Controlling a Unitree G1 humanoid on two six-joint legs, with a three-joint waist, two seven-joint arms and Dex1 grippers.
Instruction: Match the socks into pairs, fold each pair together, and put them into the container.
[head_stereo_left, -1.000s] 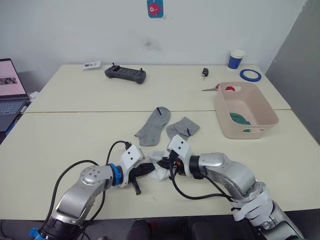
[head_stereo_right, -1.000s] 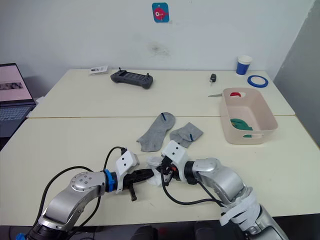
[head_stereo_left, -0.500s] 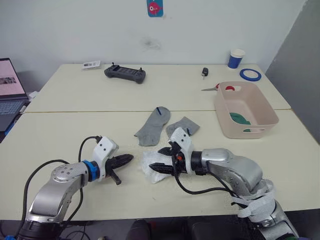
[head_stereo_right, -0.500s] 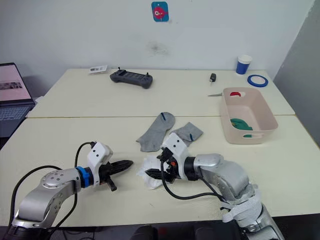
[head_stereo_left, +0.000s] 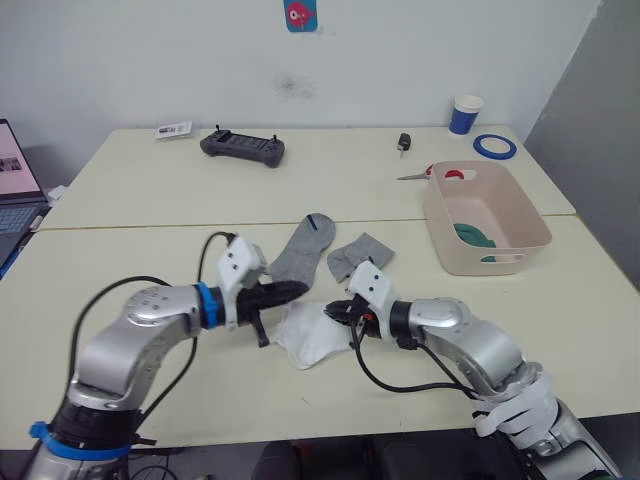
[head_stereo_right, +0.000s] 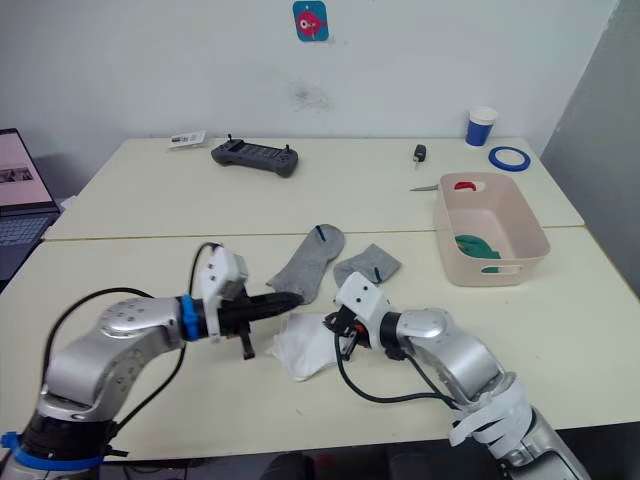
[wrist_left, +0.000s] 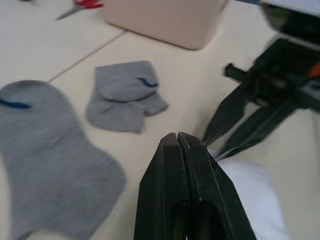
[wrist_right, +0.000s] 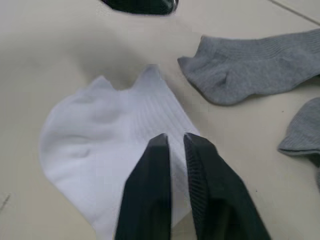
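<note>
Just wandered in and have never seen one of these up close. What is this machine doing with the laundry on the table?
The robot is sorting socks. Its right gripper is closing above the flat white fabric socks near the table's front, while its shut left gripper hovers at their far edge. Two grey fabric ankle socks lie loose just beyond, one crumpled. The pale pink plastic bin on the right already holds something dark green.

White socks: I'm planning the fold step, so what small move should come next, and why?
Probably bring the left gripper, shut, onto the far edge of the white socks to pinch and fold it, since they lie flat while the right gripper is still closing above them.
</note>
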